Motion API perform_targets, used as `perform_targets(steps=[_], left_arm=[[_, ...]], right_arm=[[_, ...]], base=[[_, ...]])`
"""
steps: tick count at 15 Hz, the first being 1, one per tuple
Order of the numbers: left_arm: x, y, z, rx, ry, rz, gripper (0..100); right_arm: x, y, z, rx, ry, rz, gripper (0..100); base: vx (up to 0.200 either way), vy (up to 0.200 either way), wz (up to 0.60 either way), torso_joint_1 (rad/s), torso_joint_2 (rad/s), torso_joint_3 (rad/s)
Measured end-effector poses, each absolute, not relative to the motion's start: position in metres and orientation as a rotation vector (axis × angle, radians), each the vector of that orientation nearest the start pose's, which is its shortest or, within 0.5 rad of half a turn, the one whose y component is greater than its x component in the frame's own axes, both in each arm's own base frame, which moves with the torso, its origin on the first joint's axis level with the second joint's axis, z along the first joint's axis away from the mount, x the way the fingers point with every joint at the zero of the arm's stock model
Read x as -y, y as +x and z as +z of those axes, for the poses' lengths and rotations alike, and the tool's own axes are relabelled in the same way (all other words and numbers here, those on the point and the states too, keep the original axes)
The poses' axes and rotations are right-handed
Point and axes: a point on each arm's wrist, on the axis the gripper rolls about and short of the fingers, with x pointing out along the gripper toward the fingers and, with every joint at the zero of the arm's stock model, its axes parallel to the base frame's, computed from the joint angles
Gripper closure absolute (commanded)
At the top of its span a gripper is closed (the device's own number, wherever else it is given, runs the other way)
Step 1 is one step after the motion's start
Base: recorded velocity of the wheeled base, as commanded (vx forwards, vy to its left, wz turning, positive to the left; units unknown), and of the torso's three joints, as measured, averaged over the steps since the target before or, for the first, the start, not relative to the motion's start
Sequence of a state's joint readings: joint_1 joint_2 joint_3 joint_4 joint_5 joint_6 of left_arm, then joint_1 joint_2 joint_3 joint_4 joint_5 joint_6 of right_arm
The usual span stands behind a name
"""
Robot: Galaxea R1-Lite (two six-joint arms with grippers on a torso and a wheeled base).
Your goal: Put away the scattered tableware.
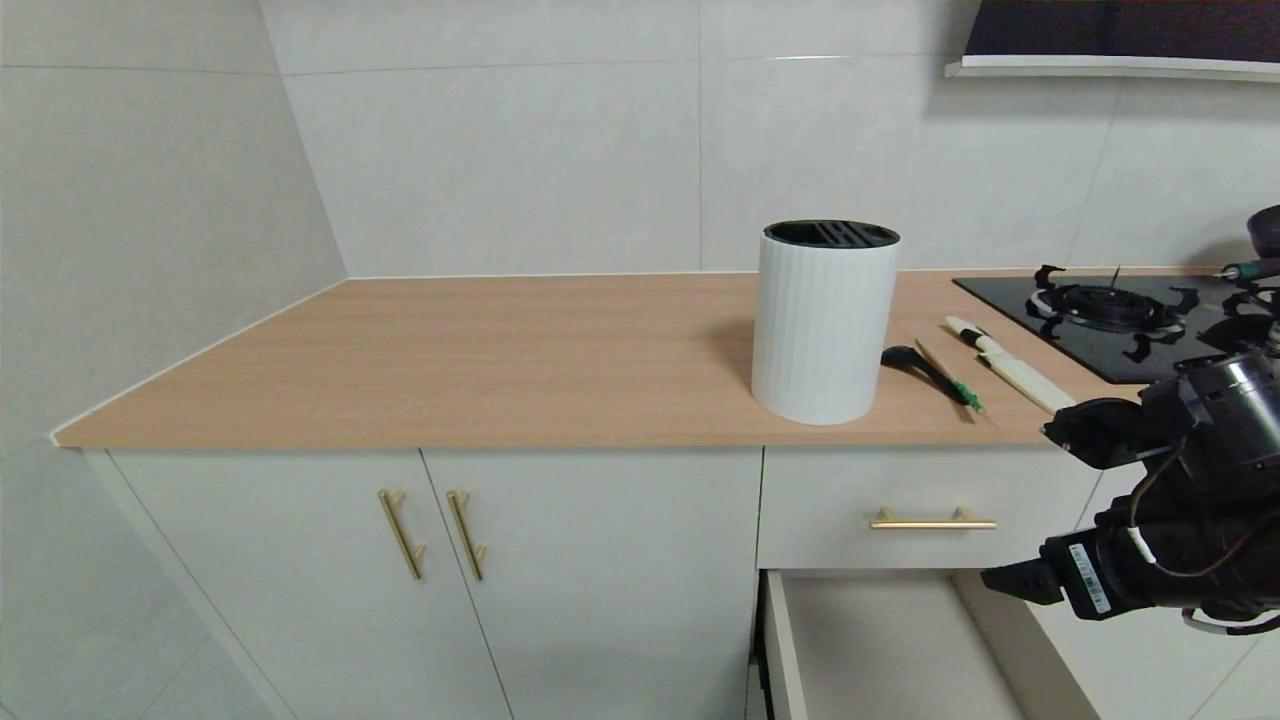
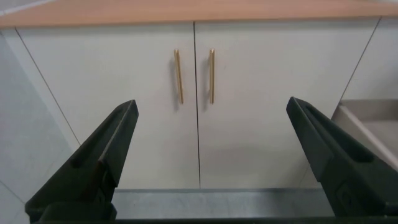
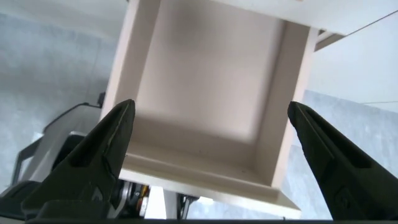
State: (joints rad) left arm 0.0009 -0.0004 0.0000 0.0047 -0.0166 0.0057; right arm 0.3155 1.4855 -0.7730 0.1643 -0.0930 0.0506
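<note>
- Evidently, nothing is being stored yet: the black spoon [image 1: 915, 362], a thin wooden stick [image 1: 950, 381] with a green band and the pale knife [image 1: 1010, 368] are all lying on the countertop [image 1: 500, 360], between the white slotted holder [image 1: 823, 320] and the hob [image 1: 1110, 310].
- The lower drawer [image 1: 880, 650] is standing pulled out with nothing in it.
- The right gripper [image 3: 210, 109] is hanging above that drawer, fingers spread wide, carrying nothing.
- The left gripper [image 2: 211, 104] is likewise gaping and gripping nothing, facing the cabinet doors [image 2: 249, 112] below the counter.
- By this reading, every pick-up and placement is waiting to be done; the opened drawer is looking like the sole finished step.
</note>
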Motion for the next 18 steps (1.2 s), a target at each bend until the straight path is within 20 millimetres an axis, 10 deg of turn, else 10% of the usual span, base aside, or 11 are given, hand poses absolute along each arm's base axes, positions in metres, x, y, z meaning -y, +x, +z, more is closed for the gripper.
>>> perform_targets(steps=[10,18], left_arm=[[0.000,-0.023,0.075,-0.004,0.006,-0.015,0],[0.000,-0.023,0.075,-0.004,0.006,-0.016,0]], right_arm=[[-0.069,0.278,0.234,-0.659,0.002,0.098,0],[-0.067,0.355,0.197,-0.683,0.091,-0.104,0]], base=[[0.000,0.000,0.00,0.025,-0.05,-0.030],[0.000,0.000,0.00,0.000,0.00,0.000]])
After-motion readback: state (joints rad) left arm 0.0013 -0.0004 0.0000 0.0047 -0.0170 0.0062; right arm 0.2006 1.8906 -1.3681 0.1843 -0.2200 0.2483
